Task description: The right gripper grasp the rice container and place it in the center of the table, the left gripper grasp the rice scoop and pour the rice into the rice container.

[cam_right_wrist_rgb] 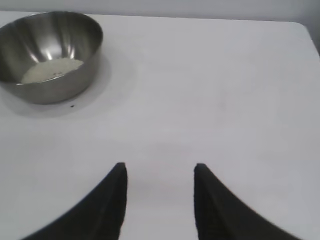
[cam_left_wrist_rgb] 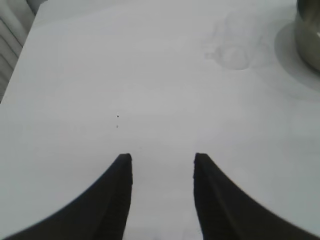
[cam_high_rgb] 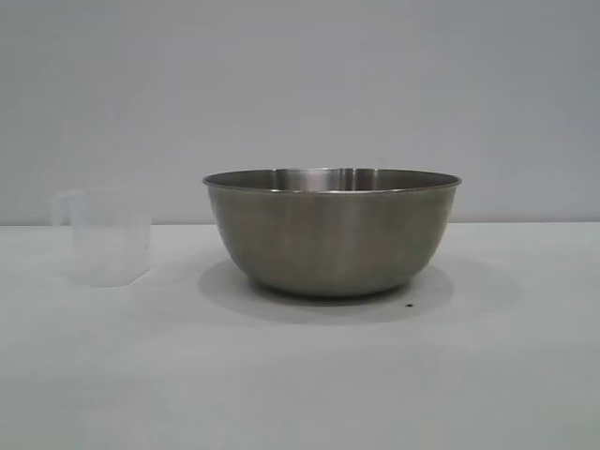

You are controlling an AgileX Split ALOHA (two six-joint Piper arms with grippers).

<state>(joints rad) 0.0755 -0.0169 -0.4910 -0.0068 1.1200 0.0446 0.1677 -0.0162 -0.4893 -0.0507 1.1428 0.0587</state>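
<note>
The rice container (cam_high_rgb: 332,232), a big steel bowl, stands on the white table (cam_high_rgb: 300,375) near its middle. A pale heap of rice (cam_right_wrist_rgb: 51,70) lies in its bottom in the right wrist view. The rice scoop (cam_high_rgb: 107,236), a small translucent cup, stands upright to the bowl's left and shows faintly as the rice scoop (cam_left_wrist_rgb: 232,42) in the left wrist view. My left gripper (cam_left_wrist_rgb: 162,159) hangs open over bare table, well back from the scoop, with nothing between its fingers. My right gripper (cam_right_wrist_rgb: 160,168) is open too, away from the rice container (cam_right_wrist_rgb: 49,54). Neither arm shows in the exterior view.
A small dark speck (cam_high_rgb: 410,304) lies on the table by the bowl's base. The bowl's edge (cam_left_wrist_rgb: 309,35) enters the left wrist view beside the scoop. A ribbed grey surface (cam_left_wrist_rgb: 11,37) borders the table's left side there.
</note>
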